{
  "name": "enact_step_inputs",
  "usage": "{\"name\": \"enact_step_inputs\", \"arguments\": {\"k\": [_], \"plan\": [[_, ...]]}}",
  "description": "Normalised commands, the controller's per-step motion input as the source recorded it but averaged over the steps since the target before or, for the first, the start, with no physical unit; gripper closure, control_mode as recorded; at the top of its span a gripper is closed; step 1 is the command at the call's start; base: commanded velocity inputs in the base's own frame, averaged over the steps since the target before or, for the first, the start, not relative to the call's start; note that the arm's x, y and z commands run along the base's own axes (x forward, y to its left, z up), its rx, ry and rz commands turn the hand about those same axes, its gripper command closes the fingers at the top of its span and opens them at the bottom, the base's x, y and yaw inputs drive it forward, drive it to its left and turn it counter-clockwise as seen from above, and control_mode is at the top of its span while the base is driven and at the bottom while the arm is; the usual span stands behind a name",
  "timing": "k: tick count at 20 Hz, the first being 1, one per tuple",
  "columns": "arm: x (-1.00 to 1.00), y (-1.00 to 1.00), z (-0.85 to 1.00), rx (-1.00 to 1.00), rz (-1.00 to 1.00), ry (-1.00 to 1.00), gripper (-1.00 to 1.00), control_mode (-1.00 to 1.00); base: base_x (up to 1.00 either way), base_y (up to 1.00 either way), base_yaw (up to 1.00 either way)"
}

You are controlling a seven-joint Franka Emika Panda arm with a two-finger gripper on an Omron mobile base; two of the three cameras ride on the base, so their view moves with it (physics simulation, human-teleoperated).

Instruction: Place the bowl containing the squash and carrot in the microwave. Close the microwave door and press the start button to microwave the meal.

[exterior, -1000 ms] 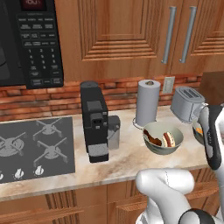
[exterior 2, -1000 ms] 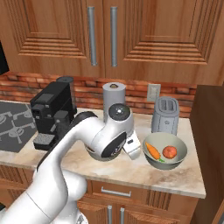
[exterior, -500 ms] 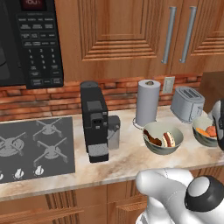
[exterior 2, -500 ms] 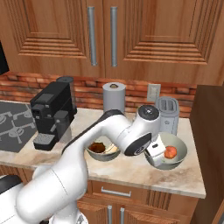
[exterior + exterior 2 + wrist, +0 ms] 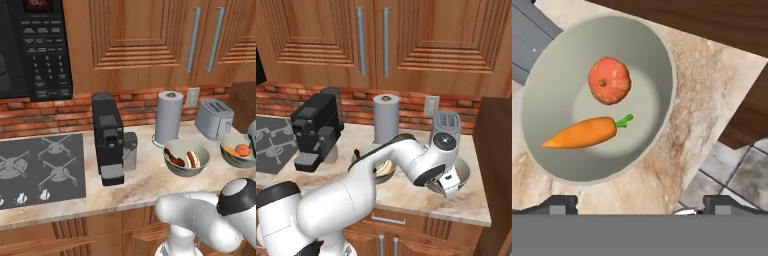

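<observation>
Left base view: microwave (image 5: 35, 50) mounted up left, keypad and red display showing. Below it, stove (image 5: 40, 167) at left, coffee machine (image 5: 111, 140) beside it, then paper towel (image 5: 168, 117) and toaster (image 5: 214, 119) toward the right. Small bowl (image 5: 186, 158) with brown food near the counter's middle. Bowl (image 5: 236, 156) at far right, holding squash (image 5: 243, 150) and carrot (image 5: 231, 150).

Right base view: arm reaching right over the counter (image 5: 406, 192), wrist above the bowl's rim (image 5: 465, 171), just in front of the toaster.

Hand view: looking straight down into the bowl, squash above carrot, apart, both loose on the bottom. Gripper (image 5: 640, 205) spread wide, holding nothing, tips at the bottom corners, near the rim.
</observation>
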Motion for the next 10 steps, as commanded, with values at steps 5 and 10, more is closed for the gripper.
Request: {"name": "enact_step_inputs", "arguments": {"k": [5, 10], "plan": [[0.23, -0.13, -0.22, 0.05, -0.01, 0.0, -1.0, -1.0, 0.0, 0.0, 0.0], [0.29, -0.21, -0.17, 0.05, 0.0, 0.0, -1.0, -1.0, 0.0, 0.0, 0.0]]}}
